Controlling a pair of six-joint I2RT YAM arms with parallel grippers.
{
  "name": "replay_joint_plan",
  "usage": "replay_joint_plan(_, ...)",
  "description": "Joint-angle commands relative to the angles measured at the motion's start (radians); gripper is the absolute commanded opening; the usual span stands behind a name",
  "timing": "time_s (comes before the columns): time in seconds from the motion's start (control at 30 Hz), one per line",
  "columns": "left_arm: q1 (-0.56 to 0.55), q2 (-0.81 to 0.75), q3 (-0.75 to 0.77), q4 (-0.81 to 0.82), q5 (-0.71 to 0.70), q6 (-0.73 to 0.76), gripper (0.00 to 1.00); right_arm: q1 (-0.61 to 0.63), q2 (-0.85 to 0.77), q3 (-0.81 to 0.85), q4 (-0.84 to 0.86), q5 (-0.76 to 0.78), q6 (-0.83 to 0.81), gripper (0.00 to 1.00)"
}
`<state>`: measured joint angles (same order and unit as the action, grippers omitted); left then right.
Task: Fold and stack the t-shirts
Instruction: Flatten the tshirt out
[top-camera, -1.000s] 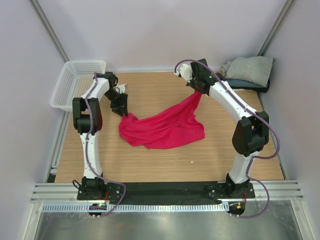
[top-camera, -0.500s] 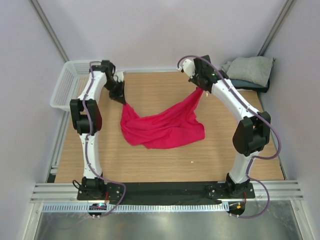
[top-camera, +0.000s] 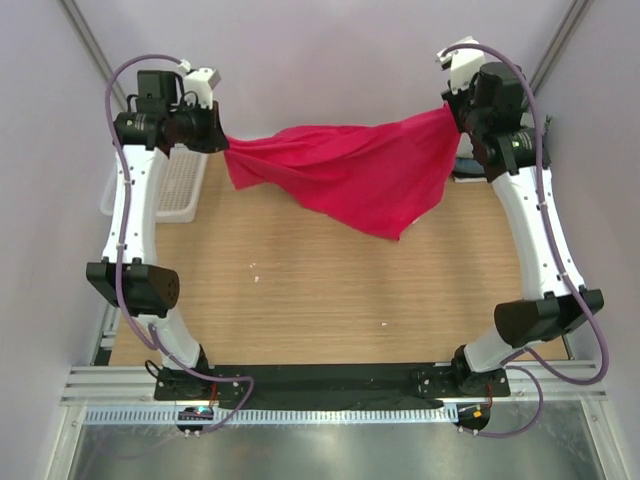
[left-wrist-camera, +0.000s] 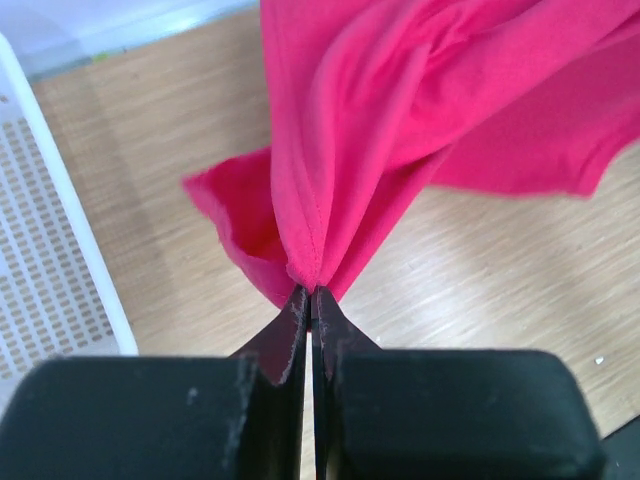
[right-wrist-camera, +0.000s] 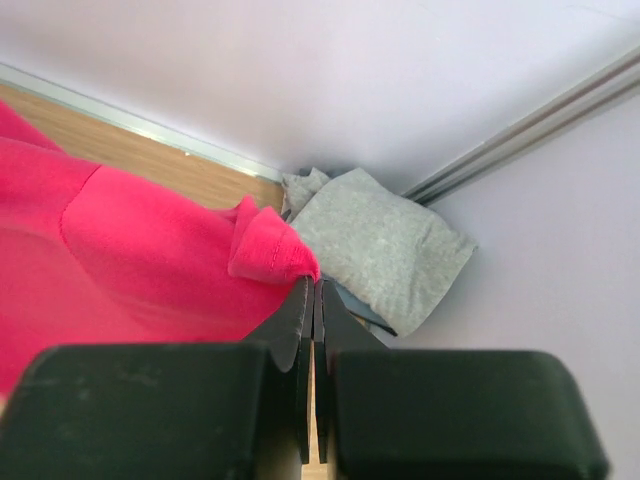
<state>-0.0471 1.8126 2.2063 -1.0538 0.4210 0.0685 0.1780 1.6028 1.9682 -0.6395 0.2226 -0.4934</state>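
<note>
From above, the crimson-pink t-shirt (top-camera: 350, 170) hangs stretched across the far half of the table (top-camera: 330, 290), held up between the two arms. The left gripper (top-camera: 218, 142) pinches its left end just beside the white basket (top-camera: 185, 190), which sits at the table's far left edge. The right gripper (top-camera: 455, 115) pinches its right end near the far right corner, close to the side wall. The shirt's top edge runs almost straight from one grip to the other. Its lower edge sags to a point right of centre (whether that tip touches the wood cannot be told). The near half of the table shows as bare wood between the arms.

In the left wrist view, the left gripper (left-wrist-camera: 312, 296) has its jaws closed on a gathered bunch of the crimson-pink t-shirt (left-wrist-camera: 400, 110), whose folds fan up and away to the right. The basket (left-wrist-camera: 70, 220) rim runs along the left, apart from the cloth.

In the right wrist view, the right gripper (right-wrist-camera: 315, 287) is closed on a rolled hem corner of the crimson-pink t-shirt (right-wrist-camera: 120, 260). Just beyond it, a folded light grey t-shirt (right-wrist-camera: 385, 245) lies in the corner on a darker folded one, under the back wall (right-wrist-camera: 300, 80).
</note>
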Motion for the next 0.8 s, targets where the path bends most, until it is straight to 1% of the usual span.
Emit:
replay_joint_plan(0.0,0.009,-0.004,-0.091,-0.014,-0.008,0.025,0.0,-0.025,-0.075,-0.092,0.014,-0.022,0.05,0.01)
replay_joint_plan(0.03,0.009,-0.007,-0.106,-0.021,-0.008,0.025,0.0,-0.031,-0.089,-0.11,0.006,-0.028,0.056,0.01)
replay_joint_plan(0.17,0.009,-0.03,-0.174,-0.078,-0.014,0.019,0.0,-0.057,-0.194,-0.205,-0.022,-0.133,0.102,0.01)
replay_joint_plan(0.2,0.007,-0.042,-0.224,-0.075,-0.011,0.019,0.0,-0.057,-0.245,-0.259,-0.022,-0.14,0.11,0.01)
replay_joint_plan(0.23,0.009,-0.064,-0.25,-0.072,-0.004,0.024,0.0,-0.057,-0.26,-0.276,-0.044,-0.143,0.114,0.01)
replay_joint_plan(0.3,0.007,-0.073,-0.299,-0.086,0.016,0.034,0.03,-0.058,-0.262,-0.292,-0.101,-0.167,0.128,0.01)
replay_joint_plan(0.33,0.009,-0.07,-0.309,-0.092,0.019,0.033,0.07,-0.058,-0.261,-0.299,-0.138,-0.178,0.151,0.01)
replay_joint_plan(0.37,0.009,-0.07,-0.316,-0.106,0.027,0.031,0.29,-0.057,-0.268,-0.317,-0.14,-0.184,0.157,0.01)
replay_joint_plan(0.4,0.009,-0.068,-0.333,-0.107,0.032,0.027,0.41,-0.057,-0.274,-0.357,-0.14,-0.193,0.162,0.01)
replay_joint_plan(0.43,0.009,-0.065,-0.342,-0.107,0.041,0.025,0.47,-0.058,-0.285,-0.373,-0.128,-0.201,0.17,0.01)
replay_joint_plan(0.47,0.007,-0.065,-0.349,-0.098,0.044,0.016,0.55,-0.057,-0.287,-0.384,-0.123,-0.207,0.173,0.01)
replay_joint_plan(0.57,0.007,-0.044,-0.369,-0.08,0.021,0.011,0.63,-0.057,-0.265,-0.382,-0.123,-0.21,0.167,0.01)
replay_joint_plan(0.6,0.007,-0.03,-0.362,-0.087,-0.008,0.011,0.63,-0.058,-0.261,-0.376,-0.123,-0.21,0.165,0.01)
replay_joint_plan(0.7,0.007,0.008,-0.367,-0.126,-0.013,0.013,0.61,-0.058,-0.25,-0.382,-0.124,-0.209,0.164,0.01)
replay_joint_plan(0.73,0.009,0.016,-0.382,-0.136,-0.005,0.01,0.6,-0.057,-0.247,-0.387,-0.124,-0.248,0.165,0.01)
replay_joint_plan(0.77,0.009,0.017,-0.404,-0.144,0.002,0.011,0.58,-0.058,-0.245,-0.393,-0.123,-0.252,0.17,0.01)
